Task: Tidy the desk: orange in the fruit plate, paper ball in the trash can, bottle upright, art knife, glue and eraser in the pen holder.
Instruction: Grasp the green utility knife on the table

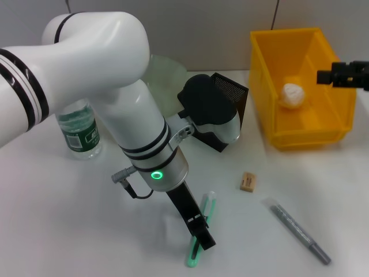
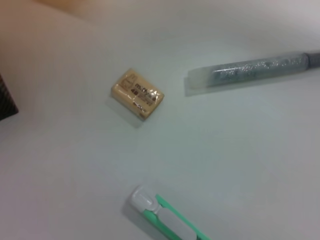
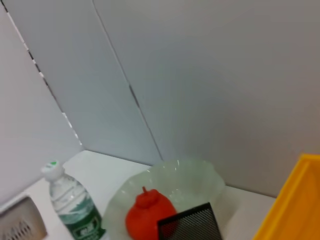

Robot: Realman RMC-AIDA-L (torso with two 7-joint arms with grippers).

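Observation:
My left gripper (image 1: 203,234) hangs low over the green art knife (image 1: 209,206) at the table's front middle; the knife's tip shows in the left wrist view (image 2: 167,215). The tan eraser (image 1: 248,182) (image 2: 137,94) and the grey glue pen (image 1: 300,231) (image 2: 250,70) lie to the right. The black mesh pen holder (image 1: 230,92) (image 3: 190,222) stands behind my left arm. The bottle (image 1: 81,130) (image 3: 72,205) stands upright. The orange (image 3: 149,212) sits in the glass plate (image 3: 190,182) (image 1: 170,81). The paper ball (image 1: 293,95) lies in the yellow bin (image 1: 300,138). My right gripper (image 1: 323,76) hovers over the bin.
My left arm's white body covers much of the table's left and middle and hides the orange in the head view. The yellow bin's edge also shows in the right wrist view (image 3: 295,210). A grey wall runs behind the table.

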